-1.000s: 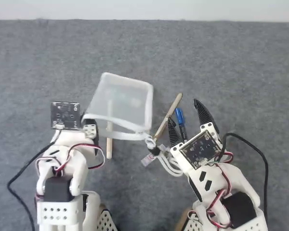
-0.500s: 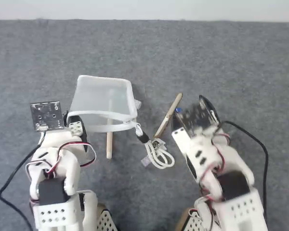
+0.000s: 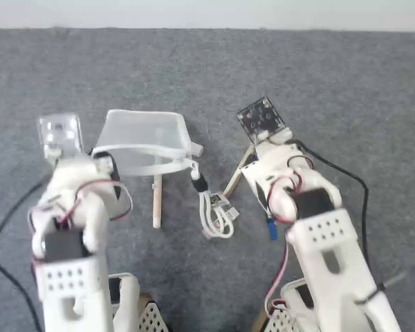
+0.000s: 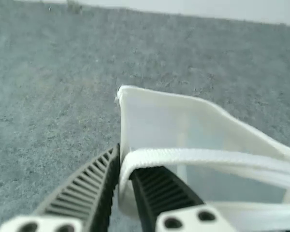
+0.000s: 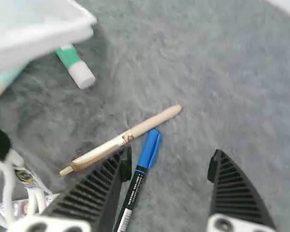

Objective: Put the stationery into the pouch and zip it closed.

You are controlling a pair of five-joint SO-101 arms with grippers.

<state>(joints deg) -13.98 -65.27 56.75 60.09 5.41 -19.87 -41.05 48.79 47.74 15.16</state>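
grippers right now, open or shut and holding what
Left gripper: shut on the pouch rim.
Right gripper: open, empty, by the blue pen.

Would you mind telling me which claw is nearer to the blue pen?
Right. The right claw hangs open just above the blue pen; the left claw is farther off, clamped on the rim of the pouch.

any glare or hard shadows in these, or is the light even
High view: even light on the grey mat, no hard shadows. Left wrist view: the pouch looks bright, no glare spot. Right wrist view: soft shade beneath the pouch's edge.
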